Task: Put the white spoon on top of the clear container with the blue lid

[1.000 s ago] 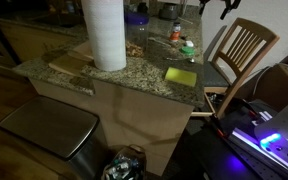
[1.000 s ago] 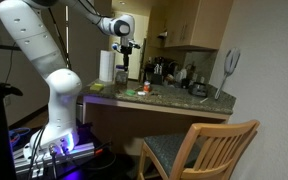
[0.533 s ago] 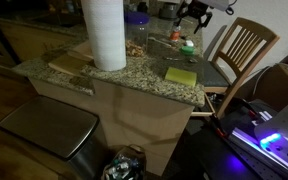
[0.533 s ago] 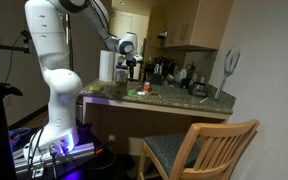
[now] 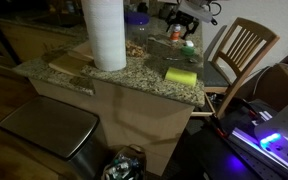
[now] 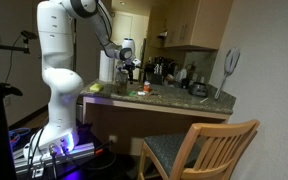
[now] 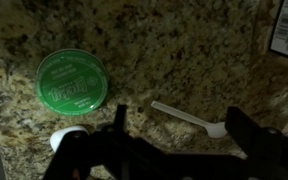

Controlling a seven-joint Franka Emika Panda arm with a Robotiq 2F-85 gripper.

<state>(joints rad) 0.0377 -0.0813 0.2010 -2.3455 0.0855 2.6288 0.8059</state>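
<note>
the gripper point(image 7: 179, 120) hangs spread wide and empty, its two dark fingers point(image 7: 119, 118) at the bottom of the wrist view. the white spoon point(image 7: 189, 117) lies flat on the granite counter point(image 7: 184, 40) in the gap between them, slanting from centre down toward the lower right, where its bowl is. nothing is gripped yet.

the worry is that angle. the spoon seems to lie nearly along the line the fingers close on, so they might meet it end-on and skid it across the stone, or pinch only the bowl. it is also thin and flat against the counter, so coming down too shallow gets nothing, and too deep would likely jam the tips on the granite. the green-lidded tub point(image 7: 72, 80) sits just to the left and could be knocked if the hand drifts that way.

the clear container with the blue lid point(image 5: 136, 18) stands well apart, at the top of an exterior view beside the paper-towel roll point(image 5: 104, 35). i'd guess a slim spoon could slide off its round lid if let go off-centre. the spoon itself is too small to pick out in either exterior view.

against a second ago, the gripper point(image 5: 184, 18) has dropped from the top right corner of that view to just over the counter. it has likewise sunk from beside the roll's upper part to a little above the counter.
</note>
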